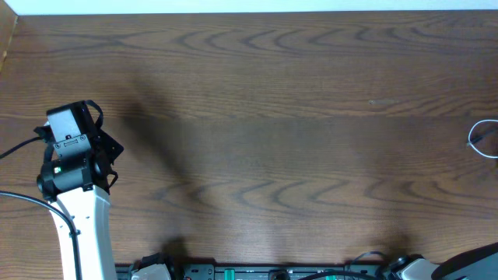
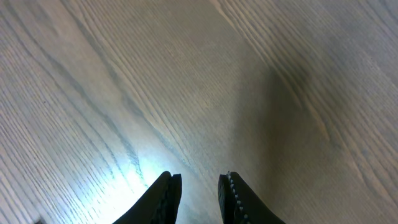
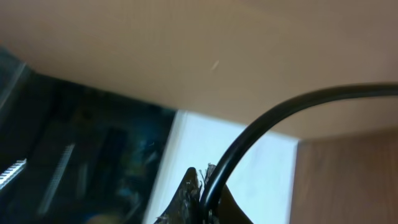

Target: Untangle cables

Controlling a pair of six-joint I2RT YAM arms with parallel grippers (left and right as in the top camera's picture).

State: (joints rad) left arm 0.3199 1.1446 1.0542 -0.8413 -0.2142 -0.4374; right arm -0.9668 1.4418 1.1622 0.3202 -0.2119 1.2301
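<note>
Left arm (image 1: 82, 233): a long white link is noted, capped at its far end by a boxy black wrist housing (image 1: 78, 152). A white printed label (image 1: 70, 141) is fixed to the housing, its text too small to be read. Thin black wires (image 1: 17, 148) are run in from the left edge.

Left gripper (image 2: 199, 190): fingers (image 2: 165, 198) are matte black and tapered, with ridged inner faces.

Right gripper (image 3: 204, 199): the tips are recorded as dark and out of focus.

Right arm (image 1: 471, 264): only a dark grey link is seen, at the near right corner.

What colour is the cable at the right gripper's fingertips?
Black. The cable shows best in the right wrist view, arcing up from the right gripper.
</note>
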